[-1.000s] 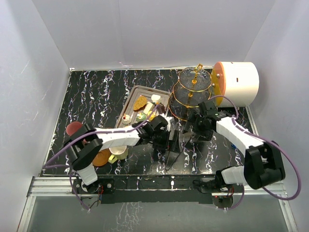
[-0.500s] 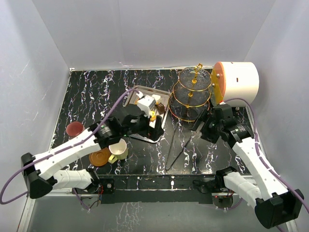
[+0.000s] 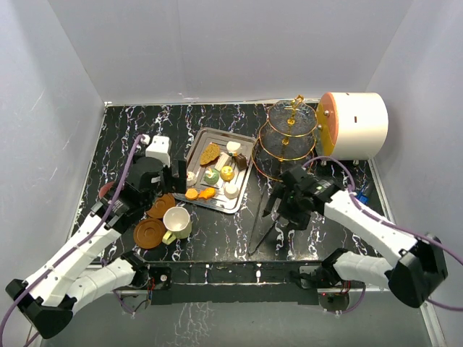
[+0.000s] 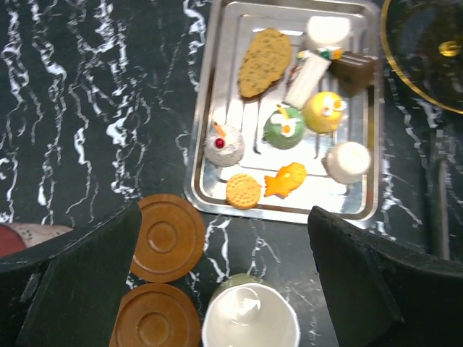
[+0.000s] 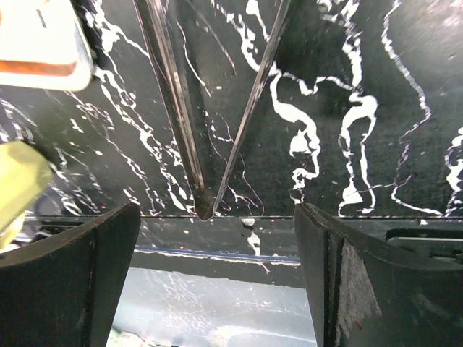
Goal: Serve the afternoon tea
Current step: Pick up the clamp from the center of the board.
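right wrist view is showing the right end effector (image 5: 215, 213) gaping empty, tongs (image 5: 170, 94) lying directly below, probably awaiting a lowering pinch.

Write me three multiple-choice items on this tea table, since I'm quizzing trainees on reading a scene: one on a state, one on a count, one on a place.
1. The left fingers are: A shut together; B open with nothing between them; C clamped on something.
2. How many brown saucers are out? A two; B one; C four.
3. The small cakes lie: A between the left fingers; B on the brown saucers; C in the steel tray.

Key:
1 B, the left wrist view shows them wide apart, gripping nothing.
2 A, two lie next to each other beside the cream cup.
3 C, every cake sits inside the tray.
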Motion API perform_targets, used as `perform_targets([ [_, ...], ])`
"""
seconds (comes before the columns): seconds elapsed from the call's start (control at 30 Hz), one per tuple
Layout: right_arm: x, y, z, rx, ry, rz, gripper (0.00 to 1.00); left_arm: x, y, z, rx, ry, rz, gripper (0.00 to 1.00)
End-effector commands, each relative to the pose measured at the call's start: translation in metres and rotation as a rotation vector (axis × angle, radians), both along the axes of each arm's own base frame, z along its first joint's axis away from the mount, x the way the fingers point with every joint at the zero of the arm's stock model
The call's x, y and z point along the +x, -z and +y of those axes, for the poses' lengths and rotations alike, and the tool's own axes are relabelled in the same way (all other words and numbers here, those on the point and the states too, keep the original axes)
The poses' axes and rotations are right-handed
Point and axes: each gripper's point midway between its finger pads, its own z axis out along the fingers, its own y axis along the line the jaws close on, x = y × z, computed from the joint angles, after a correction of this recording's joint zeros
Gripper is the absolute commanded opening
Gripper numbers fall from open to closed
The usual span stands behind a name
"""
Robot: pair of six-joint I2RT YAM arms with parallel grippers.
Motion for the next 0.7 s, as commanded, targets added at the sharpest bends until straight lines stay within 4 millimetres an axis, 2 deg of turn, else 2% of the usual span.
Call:
perform_targets([
  [0.0, 0.004, 0.002, 0.025, -0.047, 0.026, -0.001, 0.86, -0.005, 0.015, 0.035, 0.083, -0.113, -0.04, 0.99],
  [0.23, -0.006, 0.029, 0.044, -0.047, 0.047, 0.113, 0.86, -0.023, 0.02, 0.056, 0.005, -0.164, -0.128, 0.99],
  [0.43, -0.006, 0.047, 0.044, -0.112, 0.036, 0.176, 0.86, -0.026, 0.018, 0.057, -0.018, -0.157, -0.156, 0.99],
  [0.57, -0.002, 0.051, 0.053, -0.111, 0.009, 0.192, 0.85, -0.024, 0.024, 0.054, 0.004, -0.156, -0.123, 0.99],
  [0.67, 0.006, 0.048, 0.055, -0.143, -0.004, 0.172, 0.85, -0.023, 0.025, 0.055, 0.012, -0.157, -0.119, 0.99],
])
